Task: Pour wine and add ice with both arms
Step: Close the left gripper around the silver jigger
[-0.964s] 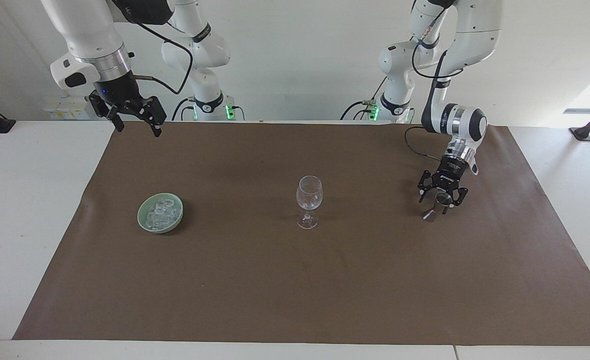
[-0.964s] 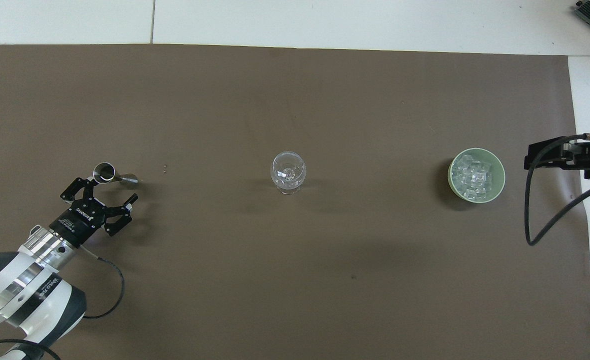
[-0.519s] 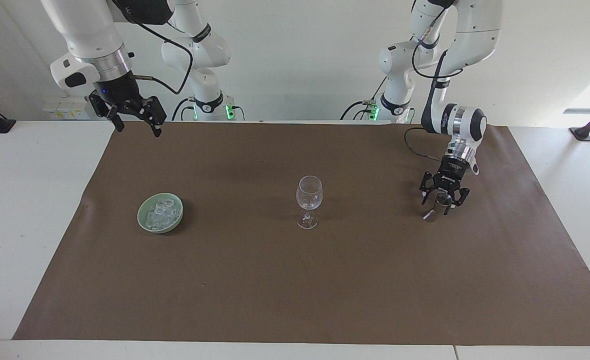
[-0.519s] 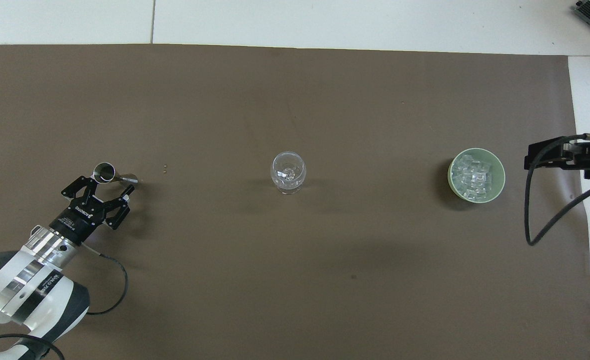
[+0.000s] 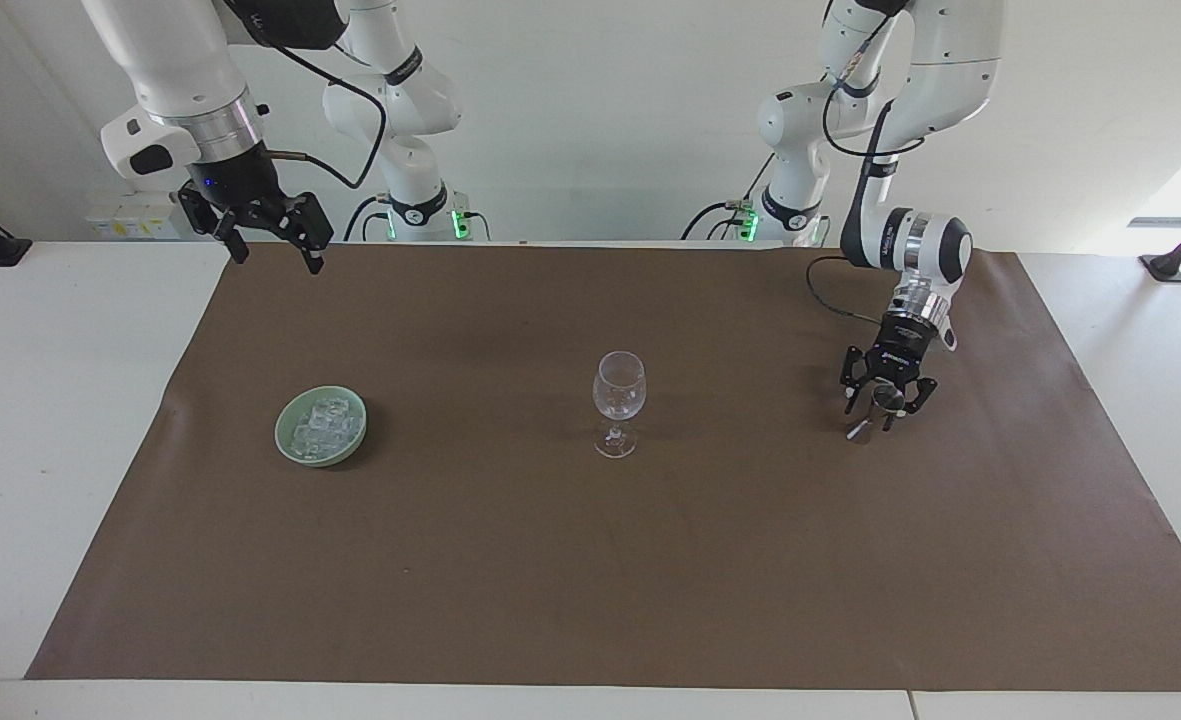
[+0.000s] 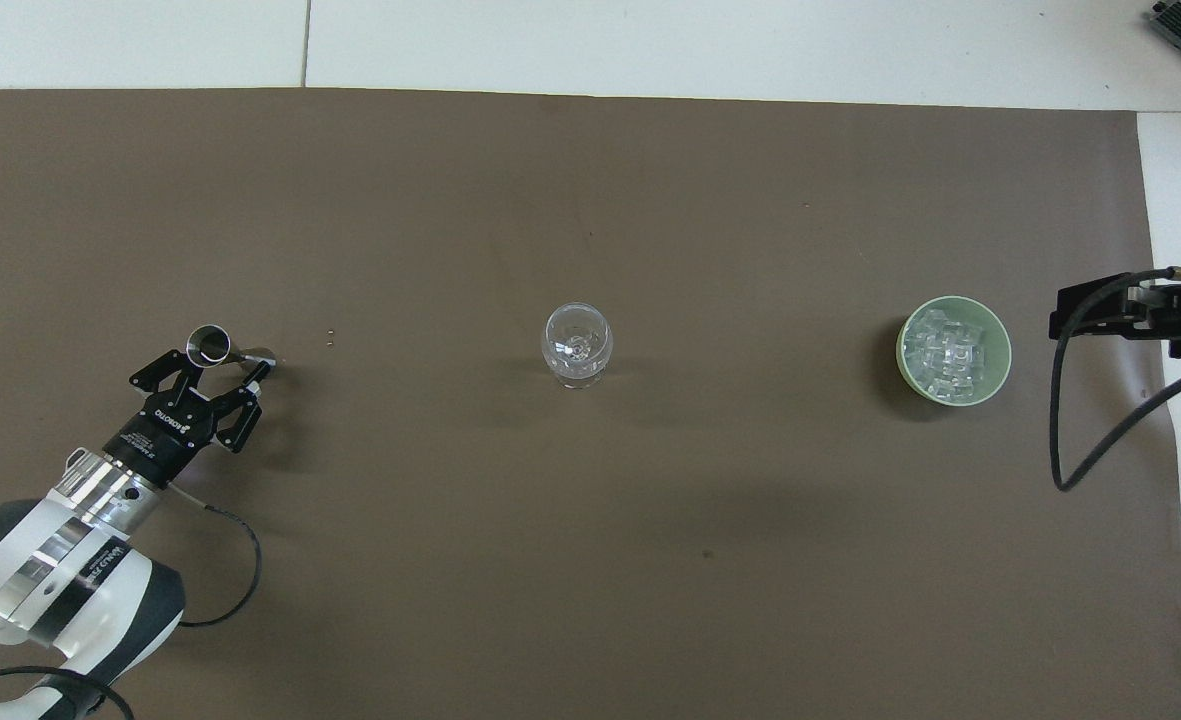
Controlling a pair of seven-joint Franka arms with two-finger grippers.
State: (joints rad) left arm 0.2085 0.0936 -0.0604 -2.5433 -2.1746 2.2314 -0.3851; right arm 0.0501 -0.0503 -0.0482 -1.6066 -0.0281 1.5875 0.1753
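Here the left gripper [image 5: 882, 408] is at the small steel measuring cup [image 6: 212, 344], the pouring step's first grasp.

Its fingers stand apart on either side of the cup, not yet clamped, toward the left arm's end of the brown paper mat [image 5: 590, 560]. Next, I judge, it must close squarely and lift level, then carry the cup to the clear stemmed wine glass [image 5: 618, 400] at mid-mat. The right gripper [image 5: 268, 238] waits open above the mat's edge; the ice [image 6: 953, 352] sits in the pale green bowl [image 5: 288, 418] toward the right arm's end.

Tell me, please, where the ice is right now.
The ice lies in the green bowl on the brown mat, toward the right arm's end, well away from the wine glass.
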